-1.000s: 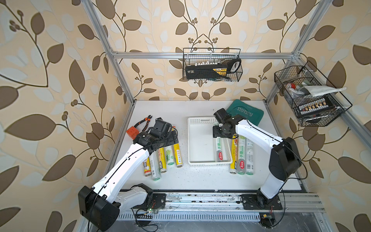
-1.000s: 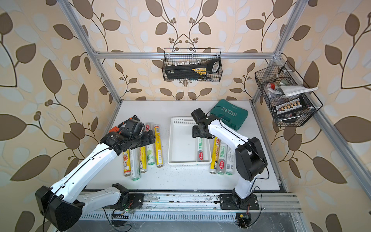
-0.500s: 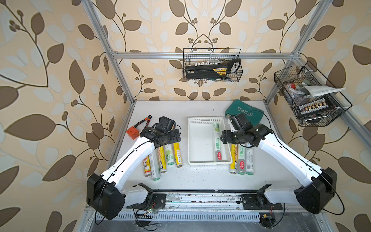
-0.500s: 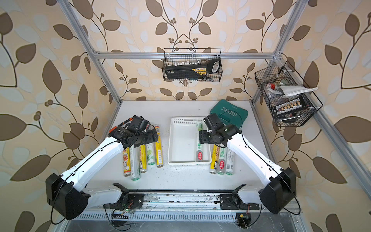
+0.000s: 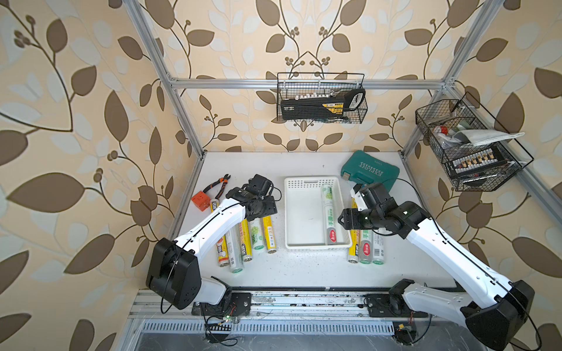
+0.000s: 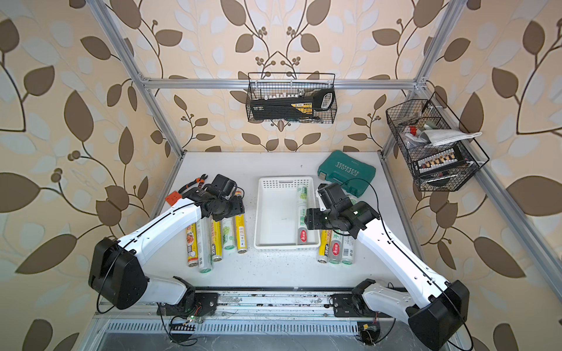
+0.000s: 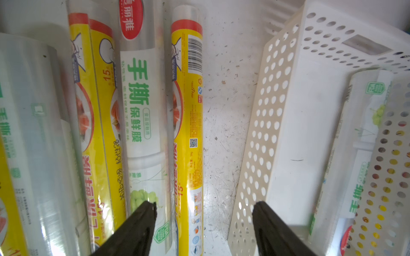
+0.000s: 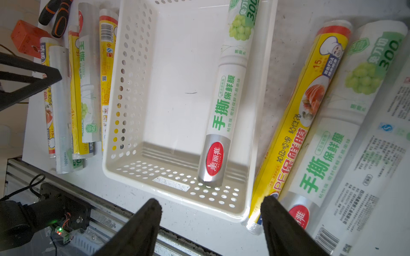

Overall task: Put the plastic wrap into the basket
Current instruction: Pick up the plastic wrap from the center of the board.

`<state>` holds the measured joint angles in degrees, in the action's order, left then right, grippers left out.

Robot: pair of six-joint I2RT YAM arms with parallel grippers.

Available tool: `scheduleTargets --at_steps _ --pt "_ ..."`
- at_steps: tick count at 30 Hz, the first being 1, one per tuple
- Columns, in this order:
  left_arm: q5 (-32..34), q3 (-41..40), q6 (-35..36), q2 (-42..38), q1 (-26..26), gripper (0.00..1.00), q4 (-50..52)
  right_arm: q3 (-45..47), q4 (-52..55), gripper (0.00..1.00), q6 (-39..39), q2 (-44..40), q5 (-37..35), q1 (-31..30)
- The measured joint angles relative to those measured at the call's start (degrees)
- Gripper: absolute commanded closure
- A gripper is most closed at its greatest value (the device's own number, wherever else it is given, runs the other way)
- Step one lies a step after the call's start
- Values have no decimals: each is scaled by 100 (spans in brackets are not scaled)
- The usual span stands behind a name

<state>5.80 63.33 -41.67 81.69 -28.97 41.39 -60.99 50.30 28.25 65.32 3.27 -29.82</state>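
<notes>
One roll (image 5: 329, 212) lay in the basket (image 5: 304, 221), mid-frame, against its right wall. Five rolls (image 5: 257, 235) sat left of it and three rolls (image 5: 366, 246) right. I had the left hand (image 7: 204, 208) open astride a yellow roll (image 7: 188, 110), and the right hand (image 8: 210, 204) open and empty.

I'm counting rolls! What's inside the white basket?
One roll of plastic wrap, white with green print, lies along one long wall of the basket. The rest of its floor is bare. The spot under the roll is hidden.
</notes>
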Motion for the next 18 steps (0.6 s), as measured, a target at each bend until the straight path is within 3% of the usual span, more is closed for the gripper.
scheduleTargets --at_steps 18 --pt "-11 -125 -83 1134 0 30 -516 221 -31 26 -46 -13 367 179"
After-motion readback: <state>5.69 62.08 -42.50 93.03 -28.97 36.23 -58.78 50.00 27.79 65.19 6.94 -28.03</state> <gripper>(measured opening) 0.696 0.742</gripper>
